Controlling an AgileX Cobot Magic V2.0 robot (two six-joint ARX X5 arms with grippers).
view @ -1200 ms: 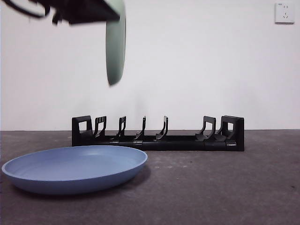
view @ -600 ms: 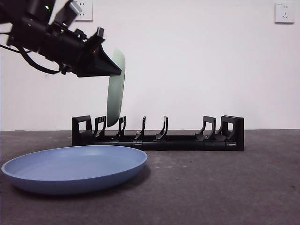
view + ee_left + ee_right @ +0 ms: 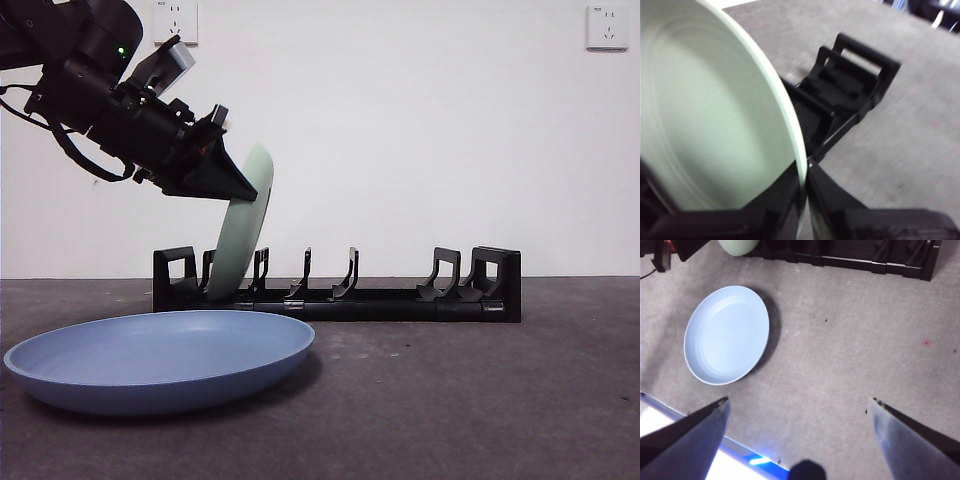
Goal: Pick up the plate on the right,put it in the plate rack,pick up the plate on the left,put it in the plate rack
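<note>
place: a robot test room, like a lab | wall: plain and white, behind the left gripper point(image 3: 232, 185) | wall sockets point(image 3: 607, 27): two, high up | table point(image 3: 480, 400): bare grey top under the gripper | things: only plates and a plate rack point(image 3: 400, 290) below the gripper

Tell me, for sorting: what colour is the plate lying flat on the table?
Light blue plate, clearest in right wrist view.

Plate point(image 3: 160, 360) before plate rack point(image 3: 400, 300)

The left end effector point(image 3: 240, 190) is black and wedge-shaped — black cables, a small green light behind.
</note>
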